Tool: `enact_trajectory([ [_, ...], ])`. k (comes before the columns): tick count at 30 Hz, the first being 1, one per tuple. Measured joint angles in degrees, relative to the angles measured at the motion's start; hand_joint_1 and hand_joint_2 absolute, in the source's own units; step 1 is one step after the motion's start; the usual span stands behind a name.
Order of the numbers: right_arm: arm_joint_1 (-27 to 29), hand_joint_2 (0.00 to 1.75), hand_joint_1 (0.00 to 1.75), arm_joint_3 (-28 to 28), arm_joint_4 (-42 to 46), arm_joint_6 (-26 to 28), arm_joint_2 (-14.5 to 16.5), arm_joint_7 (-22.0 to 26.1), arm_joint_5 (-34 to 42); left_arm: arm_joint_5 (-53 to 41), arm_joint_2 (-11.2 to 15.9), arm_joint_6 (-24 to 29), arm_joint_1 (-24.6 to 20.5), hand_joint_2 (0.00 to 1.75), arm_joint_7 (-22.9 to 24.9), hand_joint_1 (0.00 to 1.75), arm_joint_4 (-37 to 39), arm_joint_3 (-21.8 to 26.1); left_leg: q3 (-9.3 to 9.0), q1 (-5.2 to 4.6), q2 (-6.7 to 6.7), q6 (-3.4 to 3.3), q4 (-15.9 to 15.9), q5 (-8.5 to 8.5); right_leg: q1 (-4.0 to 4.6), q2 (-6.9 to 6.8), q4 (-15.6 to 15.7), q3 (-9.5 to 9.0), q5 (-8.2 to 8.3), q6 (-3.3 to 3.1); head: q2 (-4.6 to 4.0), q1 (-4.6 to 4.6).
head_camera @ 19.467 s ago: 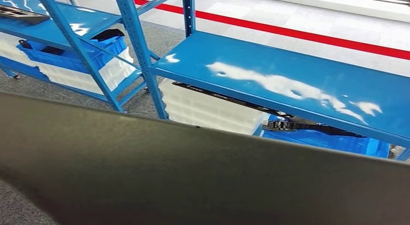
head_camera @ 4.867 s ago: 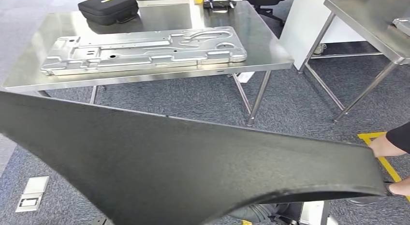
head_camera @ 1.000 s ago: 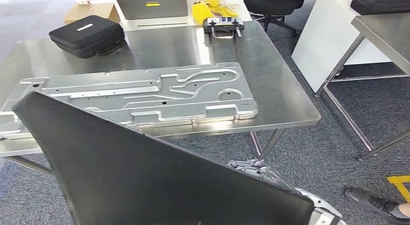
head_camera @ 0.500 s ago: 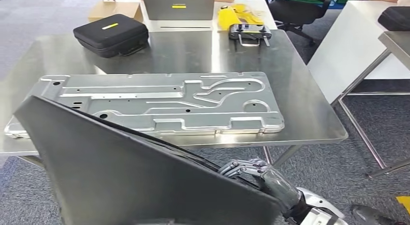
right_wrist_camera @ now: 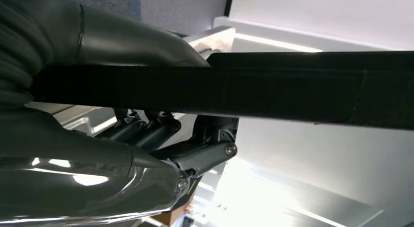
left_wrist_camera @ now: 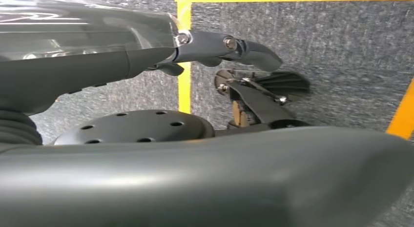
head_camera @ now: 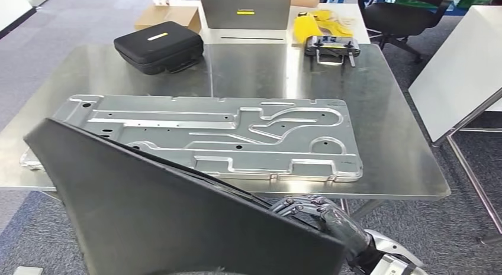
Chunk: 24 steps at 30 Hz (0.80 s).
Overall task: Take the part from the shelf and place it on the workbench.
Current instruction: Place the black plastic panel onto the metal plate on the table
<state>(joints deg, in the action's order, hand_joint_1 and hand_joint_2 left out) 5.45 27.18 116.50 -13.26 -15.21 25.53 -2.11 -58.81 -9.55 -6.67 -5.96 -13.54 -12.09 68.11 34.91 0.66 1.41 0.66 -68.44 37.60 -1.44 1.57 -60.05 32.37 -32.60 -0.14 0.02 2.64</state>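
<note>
- The black panel (head_camera: 177, 222), the part to be set down, is carried low in front of the robot, tilted, its upper edge rising toward the near edge of the counter (head_camera: 391, 139) but not yet over it.
- The right hand (head_camera: 322, 219) grips the panel's right edge; in the right wrist view the thumb lies on one face and the dark fingers (right_wrist_camera: 161, 132) curl under the other, so the panel (right_wrist_camera: 293, 92) is pinched between them.
- The left hand (left_wrist_camera: 229, 46) is seen from the left wrist camera with its fingers extended beside a dark curved surface; whether it truly clasps the panel I cannot tell.
- The silver stamped plate (head_camera: 213, 136) already covers most of the near half of the counter. Judged from this, the panel would have to land on top of it or be squeezed beside it, and either could let it slide or scrape.
- The panel is broad and held only at its edges, so it may flex or swing. If one hand lets go before the other, the free end could drop and hit the counter rim.
- The leading corner sits close to the plate's near left end. Pushing forward too low could nudge the plate toward the black case (head_camera: 158, 47) or the controller (head_camera: 331, 49) at the far side.
- The panel hides much of the near edge from the head camera, so judging clearance will probably be hard.
</note>
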Motion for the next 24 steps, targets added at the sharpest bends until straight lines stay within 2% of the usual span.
enact_trajectory([
  [1, 0.0, 1.75, 1.75, 0.0, 0.0, 0.0, 0.0, 0.0, 0.0, 0.0, 0.0, 0.0, 0.0, 1.75, 0.0, 0.00, 0.0, 0.0, 2.45, 0.08, -0.30, 0.18, -3.7, 0.92, 0.00, -0.31, 0.0, -0.41, -0.36, -0.09, 0.00, 0.00],
  [2, 0.0, 1.75, 1.75, 0.0, 0.0, 0.0, 0.0, 0.0, 0.0, 0.0, 0.0, 0.0, 0.1, 1.75, 0.0, 0.00, 0.0, 0.0, 4.42, 0.13, -0.44, 0.30, -6.3, 1.08, 0.01, -0.53, 0.0, -0.87, -0.75, -0.09, 0.00, 0.00],
  [3, 0.0, 1.75, 1.75, 0.0, 0.0, 0.0, 0.0, 0.0, 0.0, 0.0, 0.0, 0.0, 0.2, 1.75, 0.0, 0.00, 0.0, 0.0, 5.47, 0.15, -0.50, 0.34, -7.0, 0.07, 0.00, -0.66, 0.0, -1.43, -1.17, -0.04, 0.01, 0.00],
  [4, 0.0, 1.75, 1.75, 0.0, 0.0, 0.0, 0.0, 0.1, 0.0, 0.0, 0.0, 0.0, 0.3, 1.75, 0.0, 0.00, 0.0, 0.0, 5.42, 0.16, -0.53, 0.27, -5.4, -2.07, 0.00, -0.72, 0.0, -2.09, -1.64, 0.06, 0.01, 0.00],
  [6, 0.0, 1.75, 1.75, 0.0, 0.0, 0.0, 0.0, 0.1, -0.1, 0.1, 0.1, 0.0, 0.4, 1.75, 0.0, 0.00, 0.0, 0.0, 3.47, 0.05, -0.60, -0.11, 0.9, -7.04, 0.04, -0.85, 0.1, -3.48, -2.66, 0.40, -0.01, -0.01],
  [7, 0.0, 1.75, 1.75, 0.0, 0.0, 0.0, 0.0, 0.2, -0.1, 0.2, 0.1, 0.0, 0.4, 1.75, 0.0, 0.00, 0.0, 0.0, 2.42, -0.10, -0.64, -0.39, 3.6, -8.29, 0.09, -0.86, 0.1, -3.93, -3.09, 0.69, -0.01, 0.01],
  [8, 0.1, 1.75, 1.75, 0.0, 0.1, 0.0, 0.0, 0.2, -0.2, 0.3, 0.1, 0.0, 0.4, 1.75, -0.1, 0.00, 0.0, 0.0, 1.75, -0.26, -0.67, -0.65, 5.2, -8.47, 0.14, -0.87, 0.2, -4.14, -3.39, 0.99, -0.01, 0.03],
  [10, 0.1, 1.75, 1.75, 0.0, 0.3, 0.0, 0.0, 0.3, -0.4, 0.4, 0.1, 0.0, 0.4, 1.75, -0.2, 0.00, 0.0, 0.0, 1.22, -0.51, -0.68, -1.11, 6.1, -7.50, 0.14, -0.82, 0.7, -4.33, -3.63, 1.68, 0.00, 0.08],
  [12, 0.1, 1.75, 1.75, 0.0, 0.6, 0.1, 0.0, 0.5, -0.7, 0.6, 0.1, 0.0, 0.5, 1.75, -0.4, 0.00, 0.0, 0.1, 0.52, -0.27, -0.69, -1.61, 6.9, -7.15, 0.05, -0.97, 0.7, -4.73, -4.10, 2.26, 0.01, 0.06],
  [13, 0.1, 1.75, 1.75, 0.0, 0.8, 0.3, 0.0, 0.6, -0.9, 0.6, 0.1, 0.0, 0.6, 1.75, -0.5, 0.00, 0.0, 0.1, 0.00, -0.13, -0.74, -1.92, 7.3, -7.02, 0.07, -1.07, -0.4, -4.36, -4.75, 2.44, 0.00, 0.03],
  [14, 0.2, 1.75, 1.75, 0.0, 0.9, 0.4, 0.0, 0.8, -1.0, 0.7, 0.1, 0.0, 0.6, 1.75, -0.6, 0.00, 0.0, 0.1, -0.55, -0.01, -0.80, -2.21, 7.7, -6.85, 0.08, -1.17, -2.8, -3.20, -5.76, 2.53, 0.00, 0.01],
  [16, 0.4, 1.75, 1.75, -0.1, 1.0, 0.8, -0.1, 1.0, -1.6, 0.8, 0.2, 0.0, 0.5, 1.75, -0.7, 0.00, 0.0, 0.1, -1.36, -0.10, -0.90, -2.59, 7.8, -6.20, 0.13, -1.25, -10.1, 1.36, -7.92, 2.59, -0.01, -0.03],
  [17, 0.6, 1.75, 1.75, -0.1, 1.1, 1.1, -0.1, 1.1, -2.1, 0.9, 0.2, 0.0, 0.6, 1.75, -0.7, 0.00, 0.0, 0.2, -1.80, -0.14, -0.91, -2.65, 7.8, -5.80, 0.13, -1.25, -13.0, 3.65, -8.17, 2.64, 0.00, -0.02],
  [18, 0.8, 1.75, 1.75, -0.2, 1.1, 1.7, -0.2, 1.2, -2.9, 0.9, 0.2, 0.0, 0.7, 1.75, -0.7, 0.00, 0.0, 0.2, -2.37, -0.17, -0.89, -2.65, 7.8, -5.34, 0.13, -1.26, -14.2, 5.17, -7.29, 2.68, 0.00, -0.02],
  [19, 1.0, 1.75, 1.75, -0.3, 1.2, 2.5, -0.3, 1.3, -3.8, 1.0, 0.2, 0.0, 0.7, 1.75, -0.7, 0.00, 0.0, 0.3, -3.06, -0.18, -0.87, -2.61, 7.8, -4.84, 0.13, -1.27, -13.2, 5.62, -5.24, 2.70, -0.01, -0.02],
  [21, 1.3, 1.75, 1.75, -0.7, 1.6, 4.6, -0.5, 1.6, -6.4, 1.2, 0.2, 0.0, 0.9, 1.75, -0.7, 0.00, 0.0, 0.3, -4.54, -0.16, -0.79, -2.38, 7.8, -3.78, 0.17, -1.30, -7.5, 4.46, 0.00, 2.52, -0.01, -0.02],
  [22, 1.6, 1.75, 1.75, -1.0, 2.0, 6.2, -0.6, 1.8, -8.2, 1.3, 0.2, 0.0, 0.8, 1.75, -0.7, 0.00, 0.0, 0.4, -4.99, -0.19, -0.74, -2.12, 7.8, -3.32, 0.32, -1.32, -4.9, 3.72, 1.65, 2.36, -0.01, -0.02],
  [23, 1.9, 1.75, 1.75, -1.4, 2.4, 8.2, -0.7, 1.9, -10.5, 1.5, 0.2, 0.1, 0.8, 1.75, -0.8, 0.00, 0.0, 0.5, -5.15, -0.21, -0.71, -1.85, 7.8, -3.00, 0.48, -1.33, -3.1, 3.15, 2.07, 2.07, -0.01, -0.05],
  [24, 2.4, 1.75, 1.75, -1.9, 3.0, 10.4, -0.9, 2.0, -12.8, 1.7, 0.2, 0.1, 0.8, 1.75, -0.9, 0.00, 0.0, 0.7, -5.14, -0.22, -0.71, -1.57, 7.9, -2.85, 0.68, -1.31, -2.5, 2.94, 1.65, 1.78, 0.00, -0.07],
])
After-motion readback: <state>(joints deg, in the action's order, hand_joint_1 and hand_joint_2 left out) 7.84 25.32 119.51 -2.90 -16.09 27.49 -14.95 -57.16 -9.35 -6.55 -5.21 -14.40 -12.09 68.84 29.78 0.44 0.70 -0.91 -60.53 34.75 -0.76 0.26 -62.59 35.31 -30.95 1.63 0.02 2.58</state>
